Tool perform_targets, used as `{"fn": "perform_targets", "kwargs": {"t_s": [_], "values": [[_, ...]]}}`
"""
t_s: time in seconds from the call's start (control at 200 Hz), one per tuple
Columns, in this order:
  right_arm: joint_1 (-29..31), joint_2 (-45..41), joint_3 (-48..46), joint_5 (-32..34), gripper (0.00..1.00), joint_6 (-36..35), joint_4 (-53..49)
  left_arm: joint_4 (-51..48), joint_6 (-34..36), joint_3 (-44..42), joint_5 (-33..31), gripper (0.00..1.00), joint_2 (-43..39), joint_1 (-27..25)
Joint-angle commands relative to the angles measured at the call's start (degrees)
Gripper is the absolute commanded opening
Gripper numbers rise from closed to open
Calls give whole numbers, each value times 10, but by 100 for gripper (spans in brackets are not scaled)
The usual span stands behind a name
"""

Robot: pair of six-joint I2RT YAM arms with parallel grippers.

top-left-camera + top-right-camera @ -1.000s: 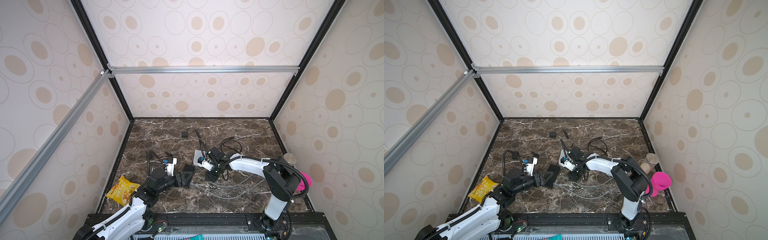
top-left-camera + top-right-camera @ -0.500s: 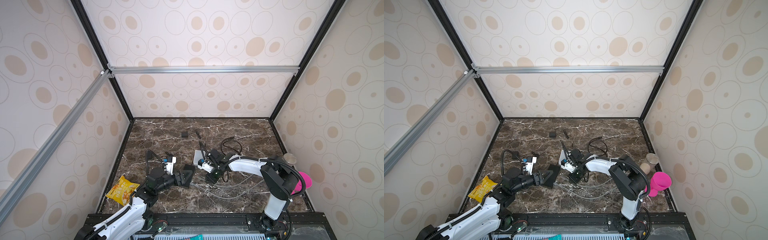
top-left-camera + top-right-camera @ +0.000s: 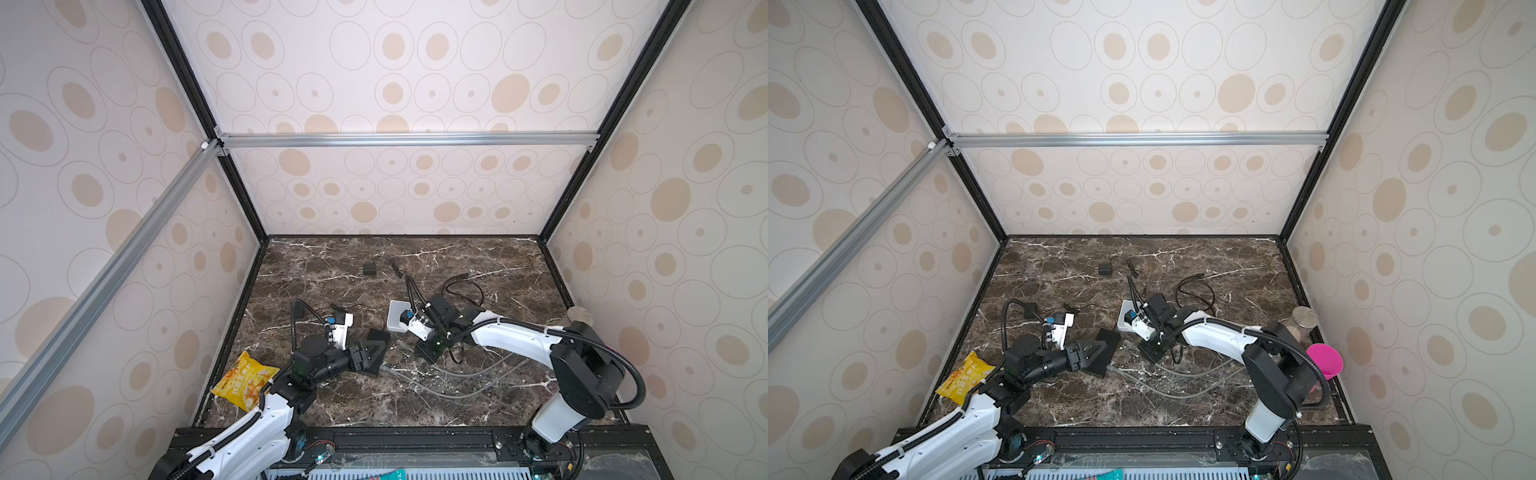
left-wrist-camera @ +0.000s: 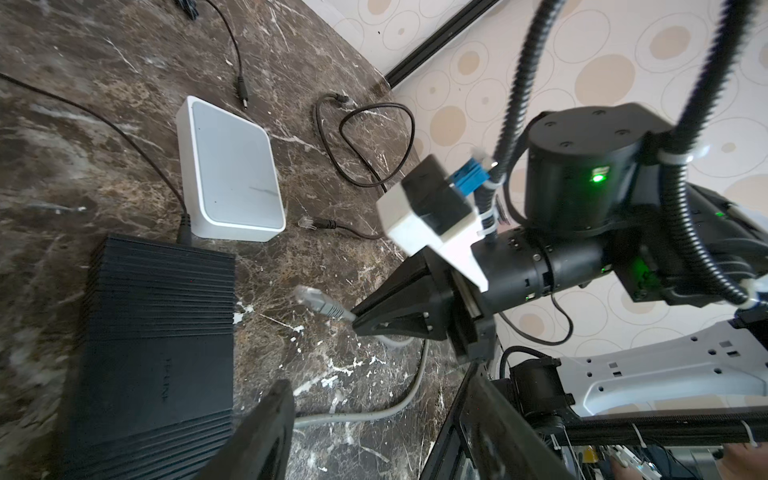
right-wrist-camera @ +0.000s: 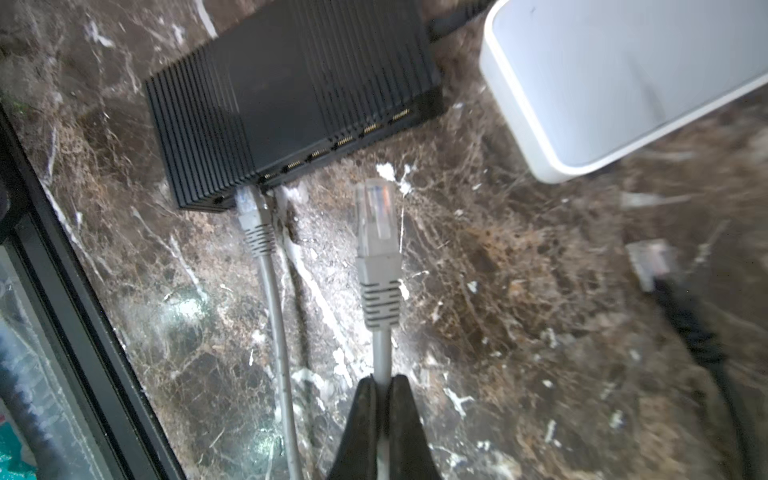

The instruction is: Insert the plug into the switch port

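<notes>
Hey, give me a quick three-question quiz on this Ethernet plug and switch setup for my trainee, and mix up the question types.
1. True or false: the right gripper grips the grey cable behind its plug, not the plug itself.
2. Where is that plug relative to the black switch? A in a port; B short of the ports; C on top.
3. Fill in: the jaws of the left gripper stand ____.
Key: 1 true; 2 B; 3 open.
</notes>
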Motion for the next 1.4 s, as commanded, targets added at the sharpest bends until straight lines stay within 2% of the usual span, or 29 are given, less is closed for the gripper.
{"fn": "perform_targets", "kwargs": {"t_s": [0.0,0.085,0.17,0.355,0.46,0.485,0.495,0.505,0.63,0.8,0.95,1.135,1.396], "values": [[3,-54,-13,39,0,-35,-7,44,33,40,31,67,6,4],[4,-92,-20,58,0,-58,-11,30,89,79,27,66,13,3],[5,-126,-23,65,0,-84,-20,16,192,118,23,63,13,0],[7,-213,-61,42,0,-142,-11,-76,558,202,85,68,2,-12],[19,-275,-97,15,0,-195,3,-158,682,241,94,75,23,-14],[23,-290,-106,9,0,-211,6,-171,704,245,100,84,28,-14],[25,-296,-110,8,0,-216,7,-174,710,247,101,93,30,-14],[27,-301,-113,8,0,-220,8,-176,717,248,102,97,32,-14],[44,-355,-135,12,0,-253,5,-190,783,247,116,98,42,-27],[56,-385,-136,23,0,-263,-14,-214,860,243,130,96,52,-62],[61,-405,-147,25,0,-270,-14,-221,876,253,123,68,75,-92],[63,-412,-155,33,0,-263,-10,-229,862,276,126,44,110,-108],[63,-413,-166,47,0,-248,2,-235,856,297,124,40,143,-132]]}}
